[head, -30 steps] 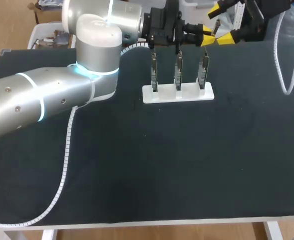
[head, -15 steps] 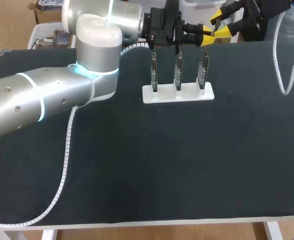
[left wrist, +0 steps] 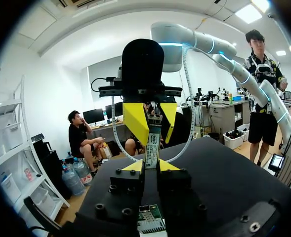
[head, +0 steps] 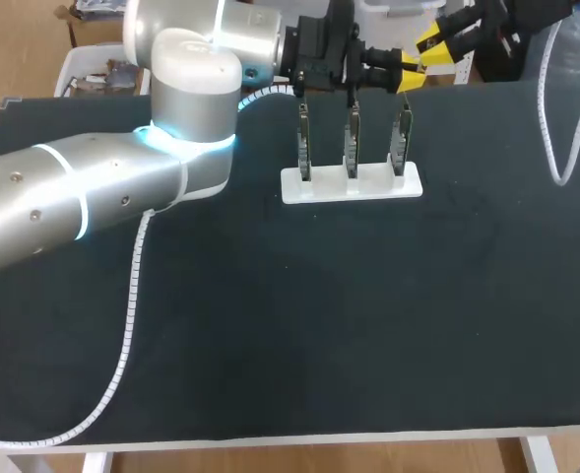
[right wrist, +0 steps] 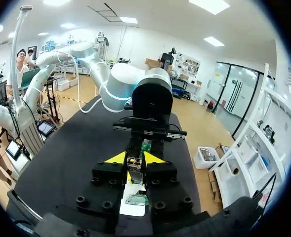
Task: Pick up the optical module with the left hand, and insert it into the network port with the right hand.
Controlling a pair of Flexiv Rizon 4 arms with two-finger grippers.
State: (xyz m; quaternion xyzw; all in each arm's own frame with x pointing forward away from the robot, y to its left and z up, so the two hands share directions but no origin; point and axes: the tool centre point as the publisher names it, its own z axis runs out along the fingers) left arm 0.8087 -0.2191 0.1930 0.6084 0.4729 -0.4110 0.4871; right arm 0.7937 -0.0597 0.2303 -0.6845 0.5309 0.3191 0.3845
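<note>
The optical module, a slim metal bar with a label, hangs in the air above the back of the table. My left gripper is shut on one end of it. My right gripper comes from the far right and its fingers press on the other end. In the left wrist view the module runs out from my left gripper into the yellow fingers of the right one. In the right wrist view the module sits between my right gripper's tips. Upright network port boards stand in a white rack below.
The white rack holds three upright boards side by side just under both grippers. A white spiral cable trails over the table's left half from my left arm. Another cable loop hangs at the right near the far edge.
My right gripper's fingers have come together from wide open onto the module's free end. My left arm and the module have stayed in place.
</note>
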